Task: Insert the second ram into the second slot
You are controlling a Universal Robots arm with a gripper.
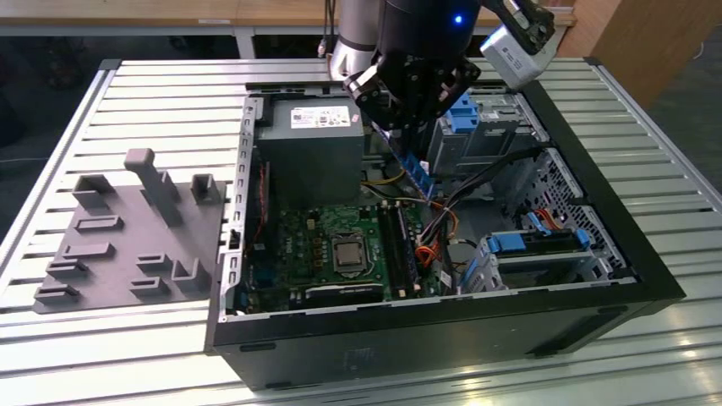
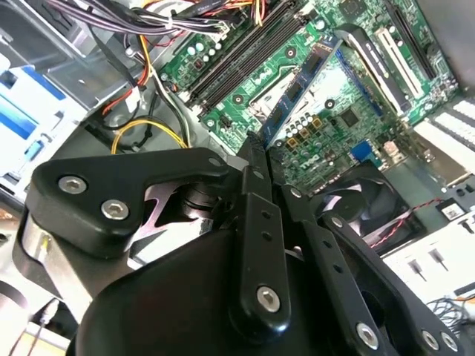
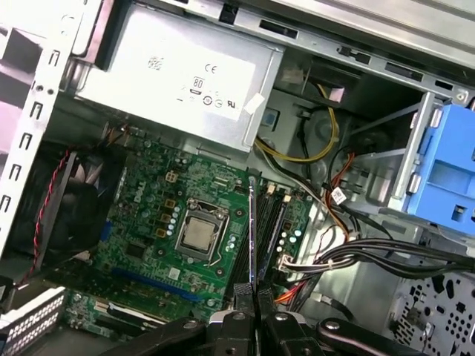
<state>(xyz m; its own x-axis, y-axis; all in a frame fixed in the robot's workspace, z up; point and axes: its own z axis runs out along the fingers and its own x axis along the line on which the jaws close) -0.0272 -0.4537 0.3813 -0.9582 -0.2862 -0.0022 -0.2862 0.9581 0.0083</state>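
Note:
My gripper (image 1: 408, 134) hangs over the open computer case, shut on the second ram (image 1: 420, 172), a thin blue stick that points down toward the motherboard (image 1: 304, 245). In the second wrist view the black fingers (image 2: 256, 185) pinch one end of the second ram (image 2: 300, 85), which hovers over the board. The first wrist view shows the stick edge-on (image 3: 252, 230) above the gripper (image 3: 251, 300), just beside the long dark memory slots (image 3: 273, 219), apart from them. I cannot tell which of them is the second slot.
A grey power supply (image 1: 310, 144) stands close beside the gripper. Blue drive brackets (image 1: 462, 118) and loose cables (image 1: 485, 178) crowd the exterior view's right side of the case. The processor socket (image 1: 347, 251) sits next to the slots. A grey fixture plate (image 1: 124, 228) lies outside the case.

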